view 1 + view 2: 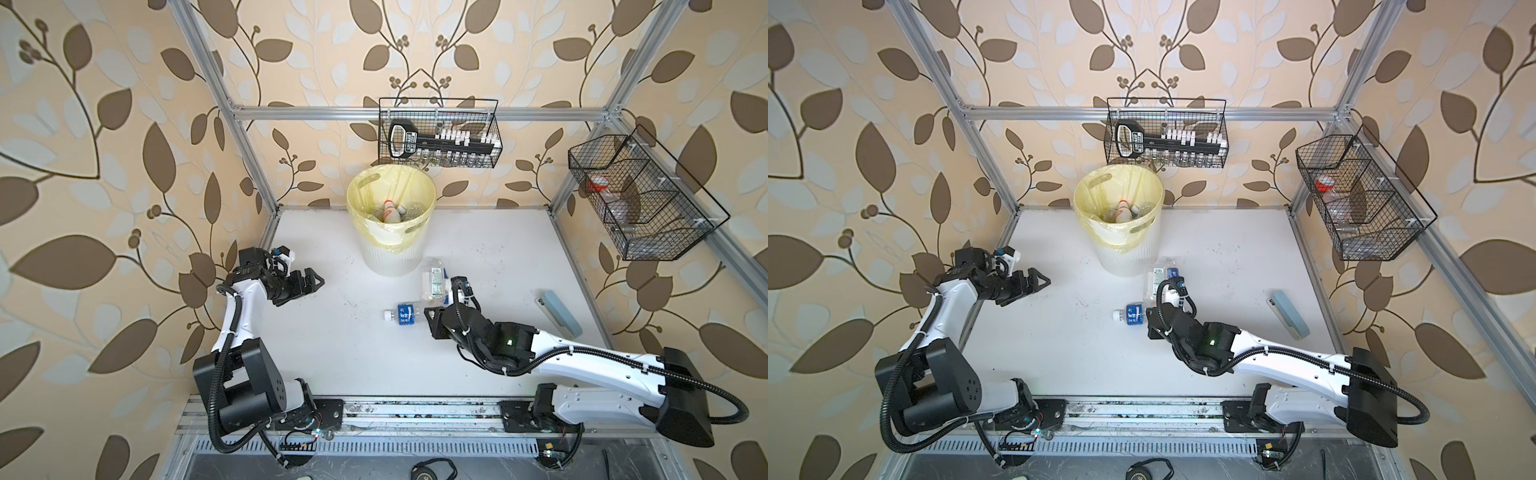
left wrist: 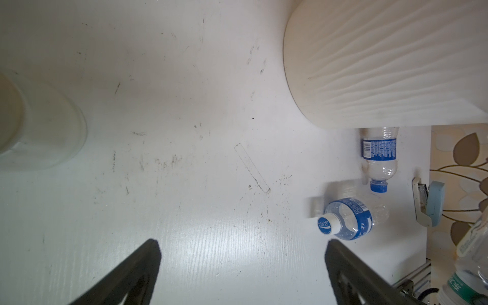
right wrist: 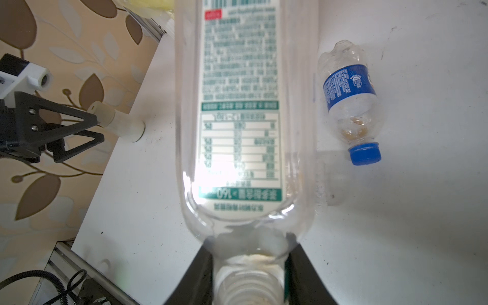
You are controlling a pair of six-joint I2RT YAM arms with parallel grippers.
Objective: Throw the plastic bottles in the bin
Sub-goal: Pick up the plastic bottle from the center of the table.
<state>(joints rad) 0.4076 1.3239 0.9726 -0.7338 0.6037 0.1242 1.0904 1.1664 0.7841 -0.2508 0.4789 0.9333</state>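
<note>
The right arm is gripping a clear bottle with a green-and-white label by the neck, its jaws clamping it and the bottle's base pointing toward the bin. The left arm is hovering over the left edge of the white surface, its jaws standing wide and empty. One blue-labelled bottle is lying just beside the right jaws; a blue-capped bottle is lying near the bin's foot. More bottles are sitting inside the bin.

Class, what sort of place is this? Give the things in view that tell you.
Probably a robot test cell, not a real room: an aluminium frame backed by wallpaper encloses a white table, and a left arm and right arm are mounted on a rail at its edge.
</note>
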